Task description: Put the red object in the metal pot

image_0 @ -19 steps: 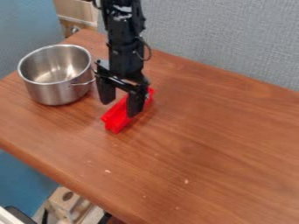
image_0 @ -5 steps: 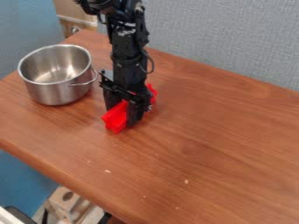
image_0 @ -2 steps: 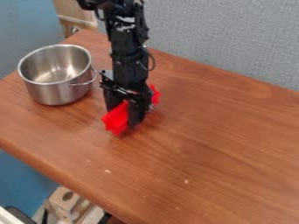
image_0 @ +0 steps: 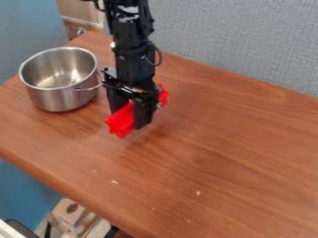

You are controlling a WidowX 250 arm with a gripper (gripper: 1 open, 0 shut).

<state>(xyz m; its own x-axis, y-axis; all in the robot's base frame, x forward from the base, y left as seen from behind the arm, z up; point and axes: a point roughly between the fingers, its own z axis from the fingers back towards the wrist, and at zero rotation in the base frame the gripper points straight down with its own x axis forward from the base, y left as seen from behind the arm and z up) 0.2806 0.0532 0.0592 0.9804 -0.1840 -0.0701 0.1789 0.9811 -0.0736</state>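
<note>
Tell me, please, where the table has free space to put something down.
The wooden table is bare from the claw, shut on the red object, out to its right and front edges. It is crowded at the left, between the metal pot and the claw.

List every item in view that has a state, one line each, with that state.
gripper: shut on the red object, pointing down.
red object: clamped between the fingers, one end sticking out toward the camera, apparently just off the table.
metal pot: upright, empty, standing on the table left of the gripper.
table: bare wood, carrying only the pot.
</note>
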